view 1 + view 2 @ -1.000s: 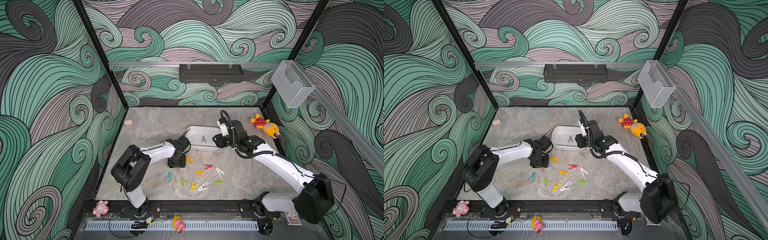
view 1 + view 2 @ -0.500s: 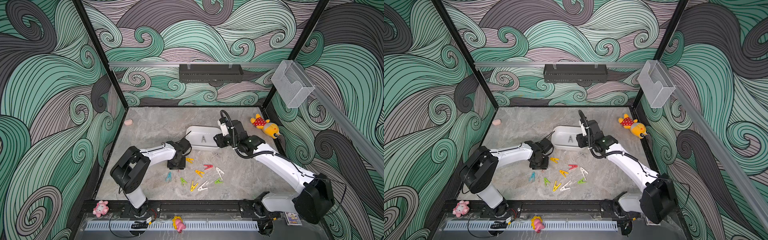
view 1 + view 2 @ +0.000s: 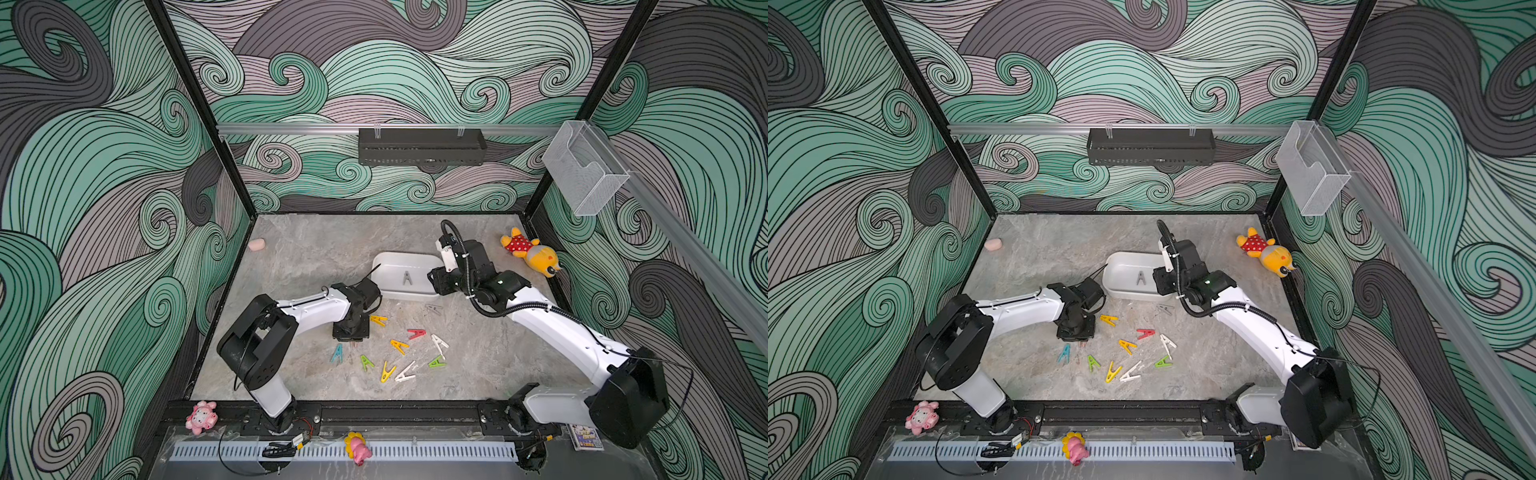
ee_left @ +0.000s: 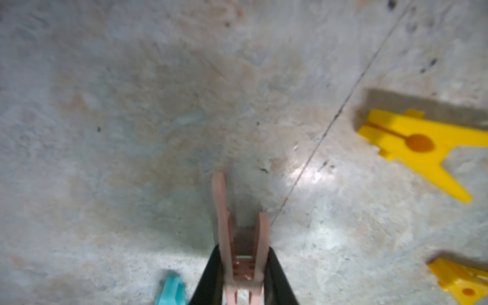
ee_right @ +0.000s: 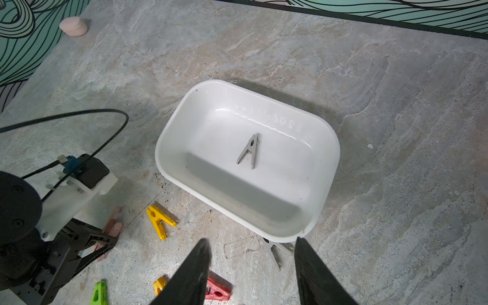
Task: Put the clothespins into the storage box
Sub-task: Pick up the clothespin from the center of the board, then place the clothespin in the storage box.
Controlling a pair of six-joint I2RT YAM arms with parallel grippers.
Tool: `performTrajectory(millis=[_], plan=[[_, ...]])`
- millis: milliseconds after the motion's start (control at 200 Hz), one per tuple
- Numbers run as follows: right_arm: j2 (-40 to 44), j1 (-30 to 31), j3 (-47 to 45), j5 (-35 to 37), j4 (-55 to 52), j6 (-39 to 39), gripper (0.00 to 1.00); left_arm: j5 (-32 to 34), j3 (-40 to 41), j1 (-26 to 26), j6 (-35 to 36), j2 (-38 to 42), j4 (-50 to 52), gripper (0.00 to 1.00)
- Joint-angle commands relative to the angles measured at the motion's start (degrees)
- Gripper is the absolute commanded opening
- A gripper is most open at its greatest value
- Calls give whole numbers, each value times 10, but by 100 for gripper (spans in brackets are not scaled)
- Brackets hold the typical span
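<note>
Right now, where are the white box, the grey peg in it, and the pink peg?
white box (image 5: 290,169): right wrist view, bare floor inside.
grey peg (image 5: 250,148): right wrist view, near its spring.
pink peg (image 4: 223,224): left wrist view, its longer arm.

The storage box (image 3: 409,294) sits on the desk (image 3: 316,249) toward 12 o'clock, the boxed clothespin (image 3: 407,277) lying inside. The stray clothespin (image 3: 433,308) lies at the box's 5 o'clock, just beside its wall. Now the loose clothespins (image 3: 399,345) spread at its 6 o'clock, and at their 10 o'clock the left claw (image 3: 353,340) grips the pinched clothespin (image 4: 223,224). The plush toy (image 3: 530,253) lies at 2 o'clock.
</note>
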State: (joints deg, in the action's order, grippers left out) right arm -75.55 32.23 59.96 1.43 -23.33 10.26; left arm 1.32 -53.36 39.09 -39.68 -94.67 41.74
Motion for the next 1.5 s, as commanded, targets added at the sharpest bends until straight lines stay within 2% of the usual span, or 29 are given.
performTrajectory(millis=[0,275,495,695,945,1120,1320,1496], plan=[[4,1,-2,1,5,0,54,10,-9,5,-4,25,34,21],[14,2,-4,5,4,1,54,6,-57,-1,5,69,77,21],[28,2,-6,6,5,1,53,-22,-174,-21,39,70,97,23],[52,2,-17,-1,-1,3,53,-60,-314,-44,82,-10,90,22],[82,2,-35,-5,-24,16,53,-109,-474,-60,94,-146,58,22],[125,1,-54,-4,-37,30,53,-140,-514,-64,102,-219,16,22],[146,2,-73,-1,-47,38,53,-148,-561,-68,96,-293,-8,22],[152,2,-74,0,-54,36,53,-139,-570,-69,82,-334,-13,22]])
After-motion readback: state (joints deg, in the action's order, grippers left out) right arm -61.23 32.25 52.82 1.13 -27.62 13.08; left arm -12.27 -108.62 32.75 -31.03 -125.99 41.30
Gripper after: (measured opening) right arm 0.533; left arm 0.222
